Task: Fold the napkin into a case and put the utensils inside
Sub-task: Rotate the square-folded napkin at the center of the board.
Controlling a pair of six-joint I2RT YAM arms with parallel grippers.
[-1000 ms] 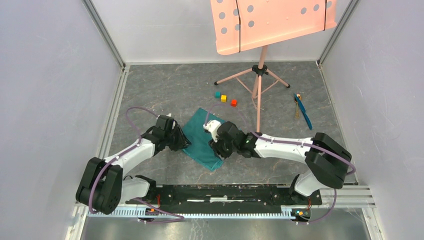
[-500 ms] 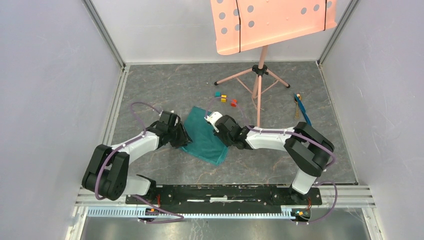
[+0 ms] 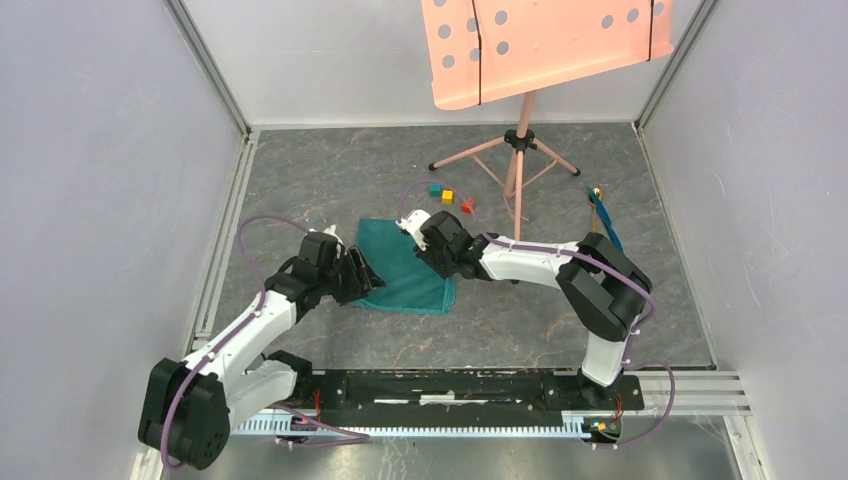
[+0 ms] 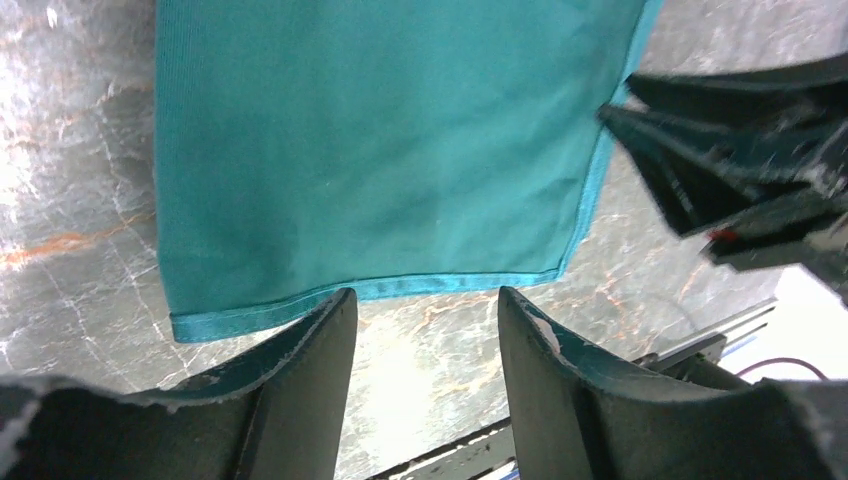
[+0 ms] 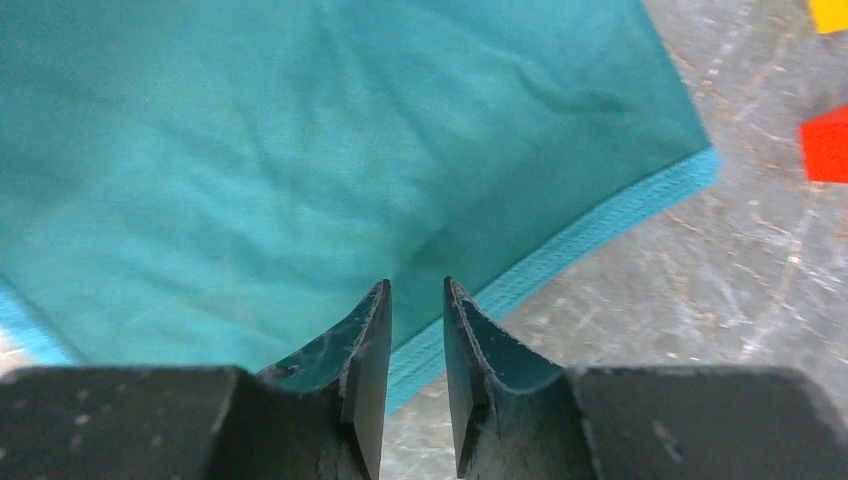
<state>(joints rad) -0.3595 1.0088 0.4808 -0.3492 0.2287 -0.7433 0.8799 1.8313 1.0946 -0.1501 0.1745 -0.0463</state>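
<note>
The teal-green napkin lies flat on the grey table between my two grippers. My left gripper is at its left edge. In the left wrist view the napkin ends just beyond my left gripper, which stands open over bare table. My right gripper hovers over the cloth's upper right edge. In the right wrist view the right gripper has a narrow gap, and the napkin hem shows through it, not pinched. The utensils, one blue and one golden-brown, lie together at the far right.
Three small cubes sit behind the napkin: teal, yellow and red. The red cube shows near the cloth's corner. A pink music stand rises at the back. Grey walls enclose the table.
My right arm swung the napkin from a steep diagonal to lie wider and flatter, farther back. My left gripper opened and let go of the cloth's edge.
</note>
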